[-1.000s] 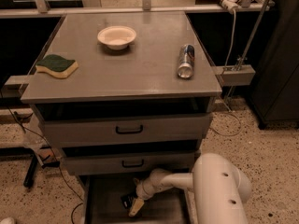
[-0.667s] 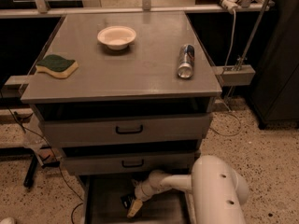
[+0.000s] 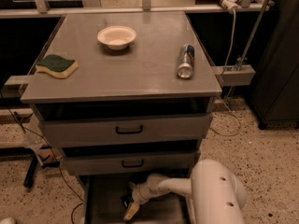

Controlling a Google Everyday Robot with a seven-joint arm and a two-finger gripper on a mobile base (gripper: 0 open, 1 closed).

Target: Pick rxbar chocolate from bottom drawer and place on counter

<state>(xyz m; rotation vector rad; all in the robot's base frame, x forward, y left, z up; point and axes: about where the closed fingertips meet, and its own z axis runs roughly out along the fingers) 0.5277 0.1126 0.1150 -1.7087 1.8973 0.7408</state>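
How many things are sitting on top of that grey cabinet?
3: a sponge at left, a bowl at the back, a can lying at right. The gripper is down in the bottom drawer.

counter (image 3: 121, 78) bears bowl (image 3: 117, 36), sponge (image 3: 57, 66) and lying can (image 3: 186, 61); gripper (image 3: 131, 210) sits low in bottom drawer (image 3: 100, 203).

On the surface (image 3: 140, 76), the sponge (image 3: 57, 65) lies left-front of the bowl (image 3: 117, 36), the can (image 3: 186, 60) right-front. Before and below the bowl, the gripper (image 3: 131, 210) is inside the bottom drawer (image 3: 105, 203).
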